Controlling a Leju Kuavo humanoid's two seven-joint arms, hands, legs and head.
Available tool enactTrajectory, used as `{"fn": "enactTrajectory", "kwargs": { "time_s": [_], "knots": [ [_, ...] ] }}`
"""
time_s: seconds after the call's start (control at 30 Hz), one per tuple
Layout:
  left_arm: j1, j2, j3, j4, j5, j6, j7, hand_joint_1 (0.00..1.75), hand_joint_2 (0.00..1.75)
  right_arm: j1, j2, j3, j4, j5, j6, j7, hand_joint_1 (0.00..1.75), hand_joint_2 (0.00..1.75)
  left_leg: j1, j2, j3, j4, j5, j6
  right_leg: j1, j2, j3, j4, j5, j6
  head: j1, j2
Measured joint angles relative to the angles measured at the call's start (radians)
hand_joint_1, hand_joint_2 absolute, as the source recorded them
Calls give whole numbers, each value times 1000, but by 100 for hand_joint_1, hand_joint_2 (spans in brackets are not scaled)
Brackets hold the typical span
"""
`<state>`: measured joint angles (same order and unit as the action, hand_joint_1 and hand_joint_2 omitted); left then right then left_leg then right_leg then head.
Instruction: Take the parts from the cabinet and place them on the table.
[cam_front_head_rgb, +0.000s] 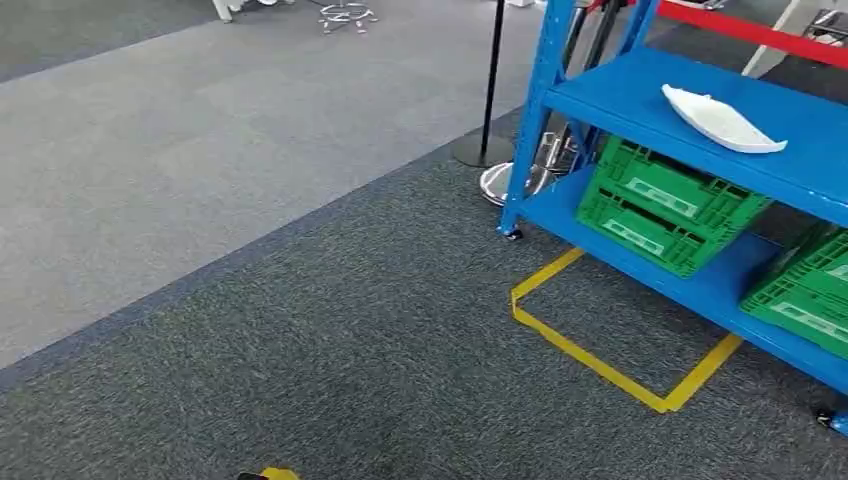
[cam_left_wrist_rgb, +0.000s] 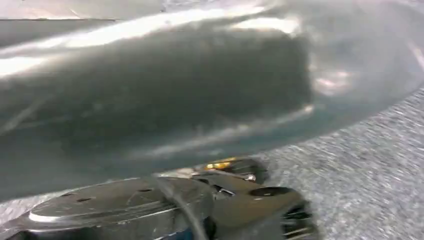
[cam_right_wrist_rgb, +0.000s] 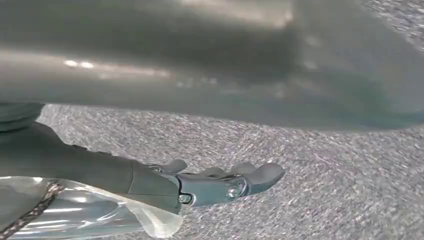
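A white curved part (cam_front_head_rgb: 723, 119) lies on the upper shelf of the blue cabinet (cam_front_head_rgb: 640, 95) at the right of the head view. In the right wrist view my right hand (cam_right_wrist_rgb: 220, 182) hangs over the grey carpet, its fingers stretched out and apart, with nothing in them. The left wrist view is blurred; my left hand (cam_left_wrist_rgb: 250, 200) appears there as dark fingers beyond a silver cover, and how they lie is unclear.
Green crates (cam_front_head_rgb: 665, 200) (cam_front_head_rgb: 805, 290) stand on the cabinet's lower shelf. A yellow tape outline (cam_front_head_rgb: 600, 360) marks the carpet in front of it. A black post on a round base (cam_front_head_rgb: 487, 145) stands by the cabinet's left corner. Lighter grey carpet (cam_front_head_rgb: 200, 150) spreads to the left.
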<state>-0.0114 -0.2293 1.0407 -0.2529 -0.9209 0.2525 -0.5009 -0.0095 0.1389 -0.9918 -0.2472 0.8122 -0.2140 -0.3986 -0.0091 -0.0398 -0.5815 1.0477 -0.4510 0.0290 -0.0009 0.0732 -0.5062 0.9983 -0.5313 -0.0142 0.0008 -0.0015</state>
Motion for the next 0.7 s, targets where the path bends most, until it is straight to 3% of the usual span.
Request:
{"fn": "enactTrajectory", "kwargs": {
  "time_s": [0.07,0.13,0.17,0.2,0.23,0.3,0.33,0.37,0.4,0.43,0.47,0.5,0.53,0.57,0.6,0.67,0.7],
  "knots": [
    [-5,0,1,0,-1,0,0,0,0,-1,1,-1,0,1,7,-2,0,0,-2,5,12,-30,-19,0,-2,11,-2,-5,-5,14,-3,0],
    [-5,-2,1,0,-1,0,0,0,0,6,1,-2,0,5,15,-5,0,0,-3,8,19,-47,-24,13,-2,7,10,8,10,30,-3,0],
    [-4,-3,2,0,-1,0,0,0,0,6,0,-3,-1,5,17,-6,0,0,6,9,35,-56,-19,15,-2,-5,1,14,-5,33,-4,0],
    [-4,-2,2,0,-2,0,0,0,0,4,0,-3,-1,6,17,-7,0,0,6,13,43,-59,-20,17,1,-35,-8,39,-22,37,3,0],
    [-4,-3,3,0,-2,0,0,0,0,-2,0,-3,-1,7,18,-7,0,0,6,17,46,-60,-23,21,-1,-51,-39,96,-50,42,10,0],
    [-2,-4,4,0,-3,0,0,0,0,-7,0,-4,-1,8,19,-7,0,0,3,30,52,-59,-34,21,-7,-63,-136,254,-111,55,8,0],
    [-1,-3,5,0,-3,0,0,0,0,-4,0,-4,-1,8,19,-7,0,0,3,33,56,-59,-39,20,-8,-64,-170,297,-116,60,8,0],
    [0,-3,5,0,-3,0,0,0,0,-1,0,-5,-1,8,19,-7,0,0,3,35,66,-59,-46,18,-11,-64,-182,292,-92,63,8,0],
    [1,-3,5,0,-3,0,0,0,0,3,0,-6,-1,8,21,-7,0,0,4,36,76,-59,-54,15,-13,-65,-171,246,-49,65,8,0],
    [2,-3,5,0,-3,0,0,0,0,4,0,-6,-1,10,23,-7,0,0,5,37,89,-59,-63,12,-15,-67,-141,165,10,66,9,0],
    [2,-4,5,0,-3,0,0,0,0,5,0,-6,-1,11,28,-9,0,0,6,38,102,-59,-72,8,-18,-71,-107,76,68,65,8,0],
    [2,-3,6,0,-3,0,0,0,0,6,0,-7,0,12,32,-8,0,0,6,40,107,-61,-79,2,-16,-77,-91,46,66,63,8,0],
    [-2,-3,7,0,-3,0,0,0,0,2,0,-6,0,15,34,-10,0,0,2,41,106,-56,-84,-6,-9,-81,-95,12,36,55,11,0],
    [-3,-3,7,0,-3,0,0,0,0,0,0,-6,0,15,35,-11,0,0,1,42,103,-57,-87,-12,-8,-79,-81,22,43,36,8,0],
    [0,-3,7,0,-3,0,0,0,0,3,0,-7,0,15,35,-13,0,0,2,43,111,-53,-89,-15,-7,-77,-87,18,44,27,3,0],
    [0,-5,7,-1,-4,0,0,0,0,9,0,-7,0,17,35,-13,0,0,4,43,114,-42,-93,-22,-11,-72,-62,15,40,15,4,0],
    [-1,-6,7,-1,-5,0,0,0,0,9,0,-7,0,18,36,-14,0,0,5,41,103,-1,-95,-27,-11,-73,-48,12,35,7,1,0]
  ]
}}
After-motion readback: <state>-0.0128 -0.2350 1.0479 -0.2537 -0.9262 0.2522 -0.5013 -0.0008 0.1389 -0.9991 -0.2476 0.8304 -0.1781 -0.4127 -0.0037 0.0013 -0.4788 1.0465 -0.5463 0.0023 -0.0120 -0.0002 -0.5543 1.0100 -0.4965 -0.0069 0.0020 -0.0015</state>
